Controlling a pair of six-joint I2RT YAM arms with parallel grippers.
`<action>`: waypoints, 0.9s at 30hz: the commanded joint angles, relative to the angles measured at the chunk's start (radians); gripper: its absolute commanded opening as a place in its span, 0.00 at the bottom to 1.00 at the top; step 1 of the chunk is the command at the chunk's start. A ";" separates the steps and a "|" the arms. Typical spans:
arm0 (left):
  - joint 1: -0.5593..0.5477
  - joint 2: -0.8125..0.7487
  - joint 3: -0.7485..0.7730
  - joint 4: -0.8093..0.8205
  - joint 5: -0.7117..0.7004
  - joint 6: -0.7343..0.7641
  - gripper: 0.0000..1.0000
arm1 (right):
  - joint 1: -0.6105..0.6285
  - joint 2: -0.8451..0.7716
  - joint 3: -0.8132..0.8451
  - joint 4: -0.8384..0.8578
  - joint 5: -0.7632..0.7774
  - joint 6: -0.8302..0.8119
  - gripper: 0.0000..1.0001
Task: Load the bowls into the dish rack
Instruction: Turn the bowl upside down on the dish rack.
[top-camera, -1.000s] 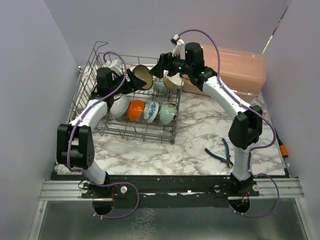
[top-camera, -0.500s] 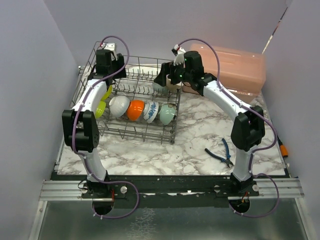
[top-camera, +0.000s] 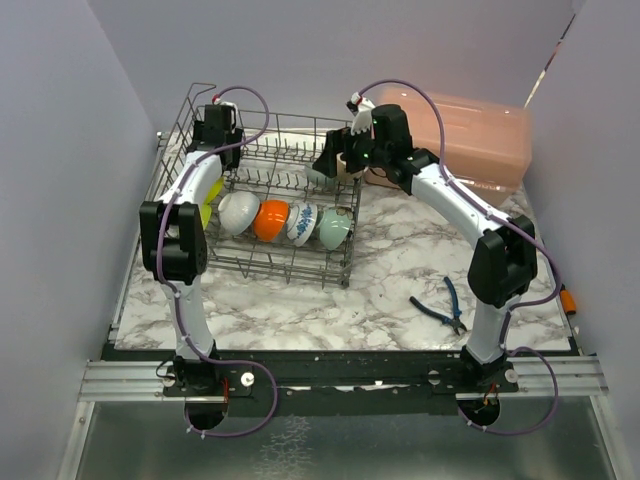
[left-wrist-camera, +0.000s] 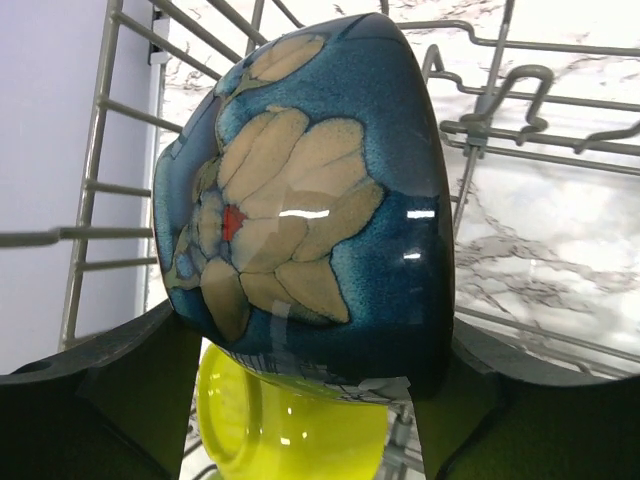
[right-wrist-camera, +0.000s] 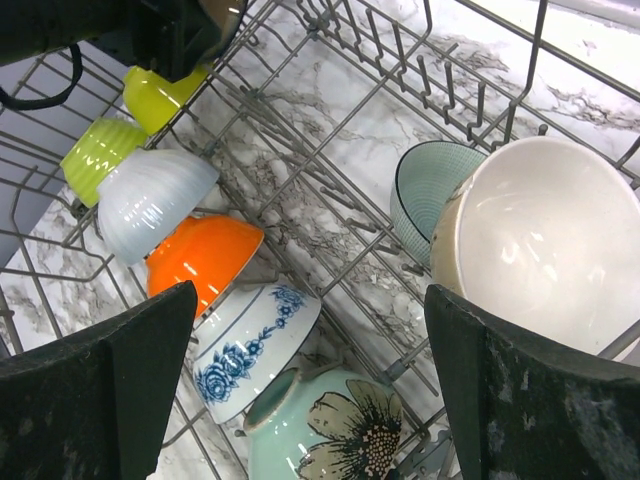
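My left gripper (top-camera: 216, 128) is shut on a dark blue bowl (left-wrist-camera: 310, 200) with a beige flower pattern. It holds the bowl over the back left corner of the dish rack (top-camera: 268, 264), just above a yellow bowl (left-wrist-camera: 280, 430). My right gripper (top-camera: 338, 160) is open and empty over the rack's back right part. A beige bowl (right-wrist-camera: 540, 250) leans there against a ribbed teal bowl (right-wrist-camera: 425, 195). The front row holds lime (top-camera: 204, 213), white (top-camera: 238, 212), orange (top-camera: 271, 219), blue-patterned (top-camera: 303, 222) and pale teal (top-camera: 334, 228) bowls.
A pink lidded box (top-camera: 480, 135) stands behind the rack at the right. Blue-handled pliers (top-camera: 440, 305) lie on the marble table at the front right. Upright tines (right-wrist-camera: 440, 80) fill the rack's back row. Walls close in on both sides.
My left arm has carried the dark blue bowl from the rack's middle to its back left corner. My right gripper has stayed by the beige bowl at the back right.
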 joint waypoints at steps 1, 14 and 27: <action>-0.002 0.051 0.104 0.035 -0.123 0.087 0.00 | 0.005 -0.030 -0.012 -0.031 0.008 -0.025 1.00; -0.026 0.119 0.192 0.017 -0.157 0.136 0.79 | 0.004 -0.020 0.015 -0.085 0.020 -0.055 1.00; -0.049 -0.011 0.200 0.010 -0.127 0.067 0.99 | 0.004 -0.062 0.020 -0.145 0.090 -0.073 1.00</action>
